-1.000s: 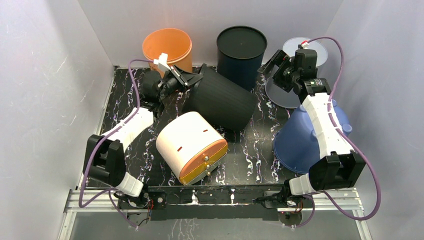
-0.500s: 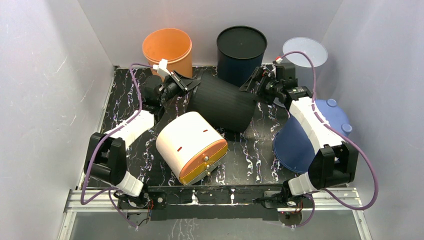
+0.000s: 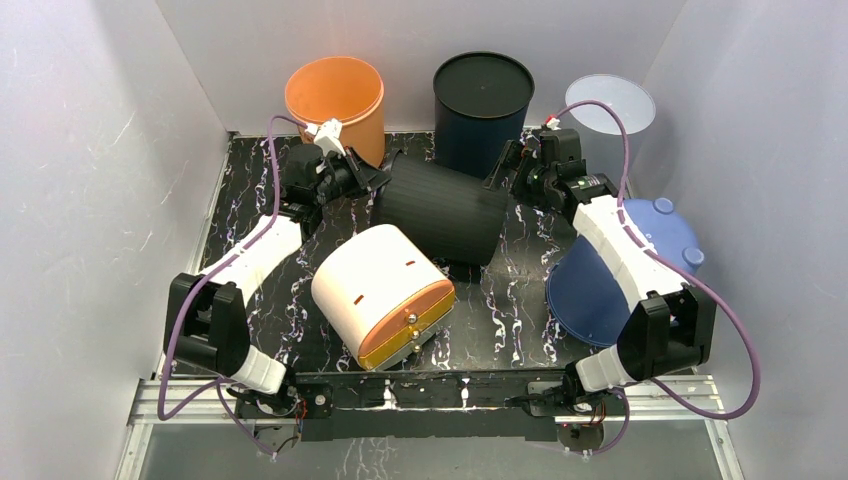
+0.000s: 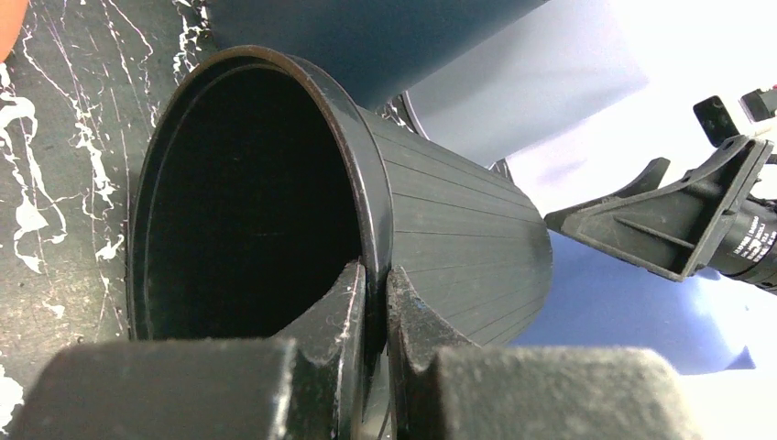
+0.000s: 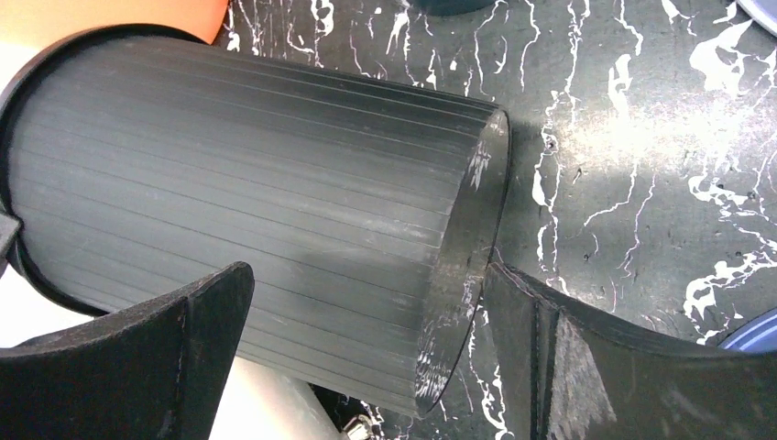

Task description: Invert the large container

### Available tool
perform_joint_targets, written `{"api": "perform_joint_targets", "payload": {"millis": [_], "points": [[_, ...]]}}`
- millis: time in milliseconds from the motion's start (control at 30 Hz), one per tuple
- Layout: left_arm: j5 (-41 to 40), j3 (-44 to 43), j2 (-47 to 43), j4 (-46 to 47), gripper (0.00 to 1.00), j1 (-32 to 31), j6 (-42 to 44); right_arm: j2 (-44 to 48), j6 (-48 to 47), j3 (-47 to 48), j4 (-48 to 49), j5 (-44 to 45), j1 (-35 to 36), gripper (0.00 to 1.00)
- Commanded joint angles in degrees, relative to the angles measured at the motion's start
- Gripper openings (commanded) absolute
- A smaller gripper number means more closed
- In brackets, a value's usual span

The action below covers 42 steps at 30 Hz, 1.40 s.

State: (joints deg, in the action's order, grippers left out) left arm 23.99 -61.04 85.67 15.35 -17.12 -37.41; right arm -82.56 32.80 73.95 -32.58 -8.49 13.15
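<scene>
The large container is a black ribbed bin (image 3: 440, 205) lying on its side in mid table, with its mouth to the left. My left gripper (image 3: 372, 178) is shut on the bin's rim. In the left wrist view (image 4: 376, 275) one finger is inside the mouth and one is outside on the ribbed wall (image 4: 458, 229). My right gripper (image 3: 505, 172) is open at the bin's closed base end. In the right wrist view (image 5: 366, 275) its fingers straddle the bin (image 5: 257, 156), and the right finger (image 5: 522, 312) is close against the base edge.
A cream and orange container (image 3: 385, 290) lies on its side just in front of the bin. An orange bucket (image 3: 335, 95) and a dark blue bin (image 3: 482, 100) stand at the back. A blue cone-shaped tub (image 3: 610, 270) and a pale disc (image 3: 610, 103) are at the right. White walls enclose the table.
My right gripper has swung from the back right down to the bin's base end. My left gripper, still on the rim, has moved left and lower, and the bin now lies flatter.
</scene>
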Motion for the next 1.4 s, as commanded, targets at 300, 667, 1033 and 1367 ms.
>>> {"api": "perform_joint_targets", "payload": {"millis": [300, 667, 1033, 1367], "points": [[2.08, -2.51, 3.19, -7.07, 0.0, -0.28, 6.01, 4.08, 1.65, -5.2, 12.34, -16.38, 0.29, 0.8], [9.69, -6.41, 9.08, -6.75, 0.0, -1.39, 4.87, 6.4, 6.76, 0.77, 13.97, -20.77, 0.3, 0.41], [12.7, -13.23, 15.16, -7.36, 0.0, -6.53, 4.21, 7.93, 3.99, 8.94, 9.67, -14.73, 0.39, 0.33], [14.72, -17.62, 20.65, -6.3, 0.0, -12.03, 2.38, 7.02, 4.36, 15.96, 10.04, -14.27, 0.52, 0.33]]}}
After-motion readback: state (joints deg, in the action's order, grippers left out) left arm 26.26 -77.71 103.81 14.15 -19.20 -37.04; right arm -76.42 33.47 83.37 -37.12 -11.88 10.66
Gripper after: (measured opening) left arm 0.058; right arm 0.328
